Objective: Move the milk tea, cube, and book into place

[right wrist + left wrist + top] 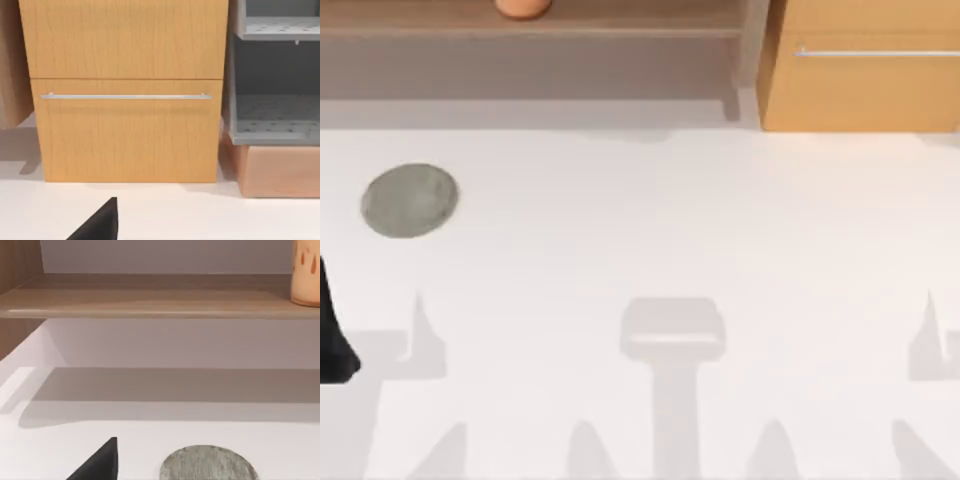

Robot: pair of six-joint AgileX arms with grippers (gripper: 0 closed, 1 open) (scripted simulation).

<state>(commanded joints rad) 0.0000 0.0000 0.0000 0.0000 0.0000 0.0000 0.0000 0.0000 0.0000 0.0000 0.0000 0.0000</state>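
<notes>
a rendered tabletop mock-up of a home or café corner — white table (pixel 670 230), wooden shelf (pixel 530 20) at 12 o'clock, drawer cabinet (pixel 865 65) at 1 o'clock.

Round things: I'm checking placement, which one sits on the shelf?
The milk tea, an orange-tan cup standing on the wooden shelf; the grey disc lies flat on the table.

White table (pixel 650 230) spreads wide under soft, even light, with grey shadows pooling along its six o'clock edge. Up at twelve o'clock, a long wooden shelf (pixel 530 25) runs across the back. At one to two o'clock stands an orange-wood cabinet (pixel 865 80), its drawer carrying a slim silver handle (pixel 125 96). Just beside the cabinet, a grey open rack (pixel 272 75) sits on a pale wooden base (pixel 280 172).
</notes>
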